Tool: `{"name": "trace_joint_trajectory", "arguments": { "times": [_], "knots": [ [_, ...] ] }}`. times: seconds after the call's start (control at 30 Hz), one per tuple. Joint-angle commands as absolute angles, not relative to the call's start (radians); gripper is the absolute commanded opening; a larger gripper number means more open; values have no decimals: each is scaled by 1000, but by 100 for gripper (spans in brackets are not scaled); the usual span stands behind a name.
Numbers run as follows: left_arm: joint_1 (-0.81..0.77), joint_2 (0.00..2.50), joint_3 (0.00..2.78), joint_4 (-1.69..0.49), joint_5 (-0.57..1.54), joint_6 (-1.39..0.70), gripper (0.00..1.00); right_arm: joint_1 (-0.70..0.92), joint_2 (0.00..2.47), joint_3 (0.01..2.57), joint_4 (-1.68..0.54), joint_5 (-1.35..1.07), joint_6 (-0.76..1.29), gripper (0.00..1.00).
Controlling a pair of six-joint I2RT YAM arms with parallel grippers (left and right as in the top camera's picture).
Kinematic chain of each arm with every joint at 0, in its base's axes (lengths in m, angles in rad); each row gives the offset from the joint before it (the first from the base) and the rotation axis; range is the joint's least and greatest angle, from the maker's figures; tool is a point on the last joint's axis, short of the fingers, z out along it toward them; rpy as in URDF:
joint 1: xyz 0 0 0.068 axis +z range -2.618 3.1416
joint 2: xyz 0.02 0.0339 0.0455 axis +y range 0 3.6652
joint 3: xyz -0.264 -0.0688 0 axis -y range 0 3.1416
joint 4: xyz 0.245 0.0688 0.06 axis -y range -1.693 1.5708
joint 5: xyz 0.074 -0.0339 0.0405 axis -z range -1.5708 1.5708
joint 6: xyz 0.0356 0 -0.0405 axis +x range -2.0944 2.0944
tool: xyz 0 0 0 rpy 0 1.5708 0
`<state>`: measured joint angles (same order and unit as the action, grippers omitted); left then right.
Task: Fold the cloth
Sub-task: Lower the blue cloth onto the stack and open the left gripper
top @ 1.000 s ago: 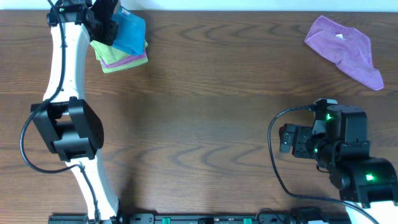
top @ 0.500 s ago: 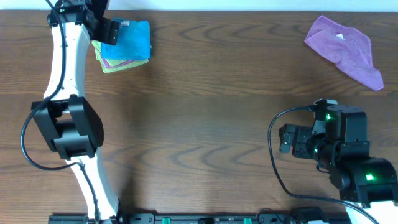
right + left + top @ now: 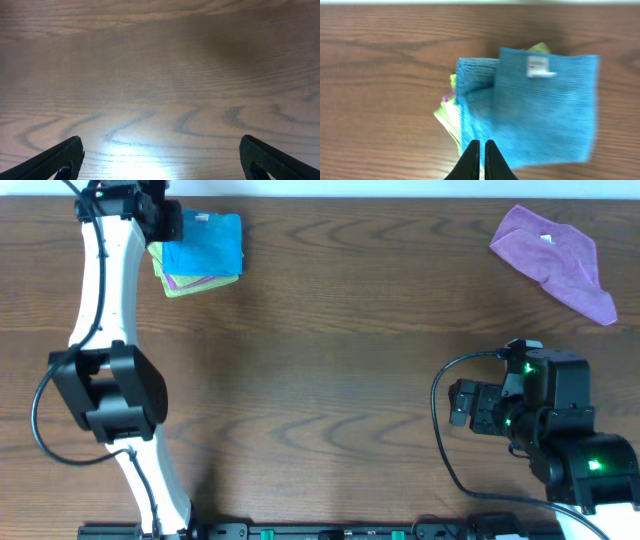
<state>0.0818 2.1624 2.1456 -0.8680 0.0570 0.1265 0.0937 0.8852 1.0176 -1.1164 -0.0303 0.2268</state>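
Observation:
The sky-blue cloth [image 3: 208,242] lies folded and flat on a small stack at the table's far left; in the left wrist view the cloth [image 3: 540,110] shows its white tag [image 3: 538,66] facing up. My left gripper [image 3: 170,222] hovers at the cloth's left edge. In the left wrist view the left gripper [image 3: 482,146] is shut, its fingers pressed together with nothing between them, above the cloth's near edge. My right gripper [image 3: 458,405] rests at the right front, and in the right wrist view the right gripper [image 3: 160,145] is open over bare wood.
Under the blue cloth a lime-green folded cloth [image 3: 185,286] and a purple layer stick out at the left and front edges. A crumpled purple cloth [image 3: 556,256] lies at the far right. The table's back edge runs just behind the stack.
The left gripper held the blue cloth lifted, then let it go; the cloth now lies flat on the stack. The gripper has shut again, empty. The right arm has not moved.

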Motion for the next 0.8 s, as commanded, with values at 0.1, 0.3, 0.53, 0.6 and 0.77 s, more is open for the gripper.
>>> {"name": "trace_joint_trajectory", "arguments": {
  "times": [0.1, 0.3, 0.53, 0.6, 0.77],
  "knots": [
    [28, 2129, 2162, -893, 166, 35, 6, 92, 881, 1012, -1118, -34, 238, 99],
    [-44, 2208, 2162, -835, 66, 109, 6, 92, 881, 1012, -1119, -33, 231, 99],
    [-36, 2291, 2162, -757, 0, 104, 6, 92, 881, 1011, -1130, -33, 227, 99],
    [-33, 2297, 2163, -734, -11, 105, 6, 92, 881, 1012, -1134, -27, 228, 99],
    [-29, 2302, 2163, -716, -56, 105, 6, 92, 881, 1012, -1134, -27, 228, 99]
  ]
}}
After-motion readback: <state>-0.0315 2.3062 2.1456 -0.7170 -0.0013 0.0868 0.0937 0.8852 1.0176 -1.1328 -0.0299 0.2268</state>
